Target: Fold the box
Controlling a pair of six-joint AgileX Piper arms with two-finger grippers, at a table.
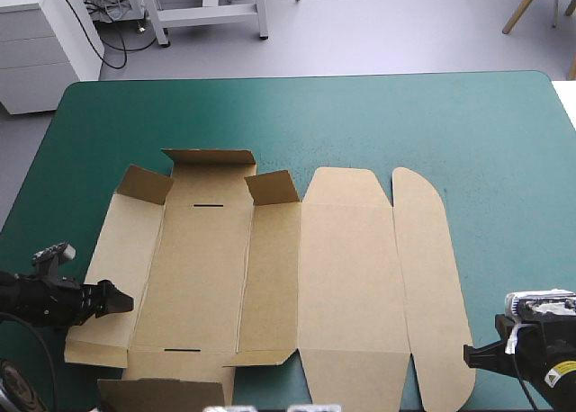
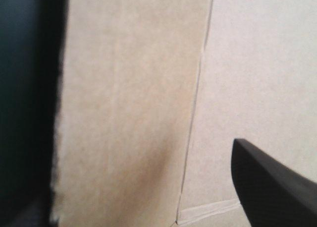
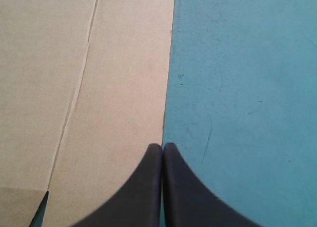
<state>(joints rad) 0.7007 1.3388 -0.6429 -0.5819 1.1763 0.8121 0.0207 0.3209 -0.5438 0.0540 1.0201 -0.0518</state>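
Observation:
The brown box (image 1: 342,286) lies as a cut sheet on the teal-green cover, mostly flat. Its far-end flaps (image 1: 209,158) and its left side panel (image 1: 112,277) stand slightly raised. My left gripper (image 1: 124,300) is at the outer edge of that left panel. In the left wrist view the left gripper (image 2: 148,197) is open: one black finger (image 2: 272,187) lies over the board (image 2: 129,98), and the other is hidden at the board's edge. My right gripper (image 1: 470,354) is shut, its tips (image 3: 162,147) at the outer edge of the box's rounded right flap (image 3: 119,88).
The teal-green cover (image 1: 360,115) stretches beyond the box's far end and to its right (image 3: 237,88). The box's near flap (image 1: 162,394) reaches the table's front edge. The table's left edge runs close behind my left arm.

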